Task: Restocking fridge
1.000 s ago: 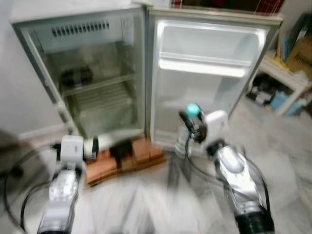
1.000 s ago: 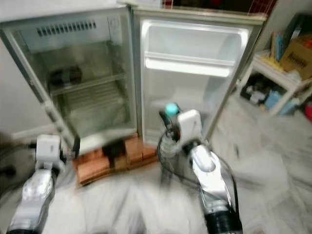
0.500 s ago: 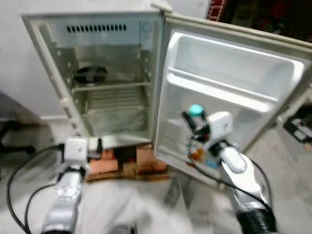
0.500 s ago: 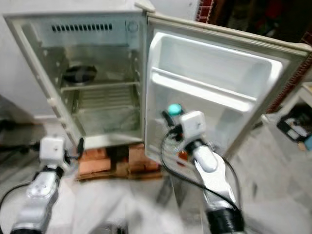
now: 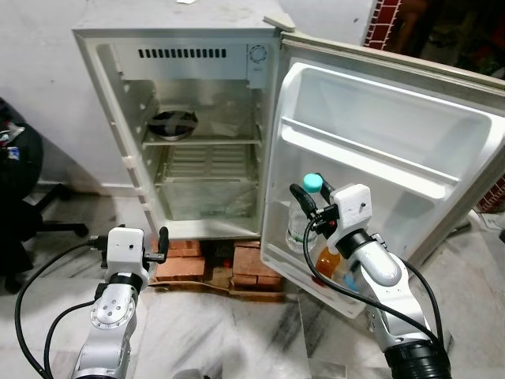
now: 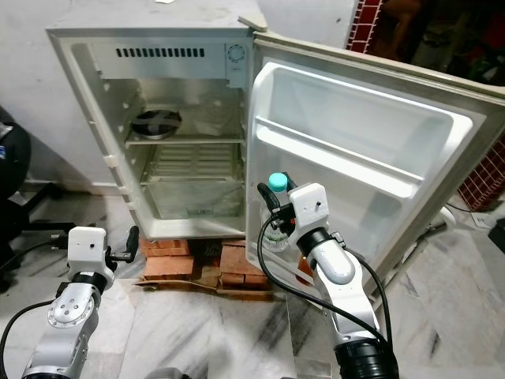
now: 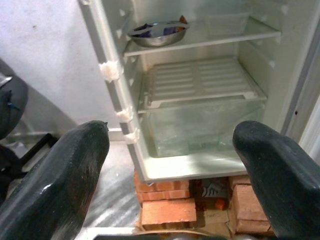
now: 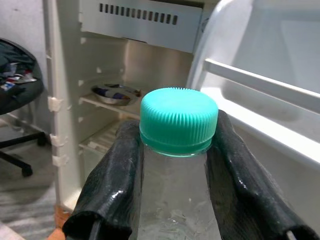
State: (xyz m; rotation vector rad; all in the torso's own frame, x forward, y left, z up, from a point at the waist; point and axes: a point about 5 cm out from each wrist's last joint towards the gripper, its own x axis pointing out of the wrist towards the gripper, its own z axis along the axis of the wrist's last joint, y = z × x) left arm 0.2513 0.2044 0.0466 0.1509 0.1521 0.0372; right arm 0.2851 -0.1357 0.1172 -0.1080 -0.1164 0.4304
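A small white fridge stands open on bricks, its door swung out to the right. My right gripper is shut on a clear bottle with a teal cap, gripped just under the cap. It holds the bottle upright in front of the door's lower shelf. An orange-topped bottle stands in that shelf. My left gripper is open and holds nothing, low at the left, facing the fridge's bottom drawer. A steel bowl rests on the upper shelf.
Red bricks and cardboard lie under the fridge. A black office chair stands at the far left. Black cables trail from both arms over the marble floor. A red brick wall rises behind the door.
The camera has swung and steadied, so the fridge now sits sharper and further right. The right gripper still holds the bottle near the door; the left gripper stays low and open.
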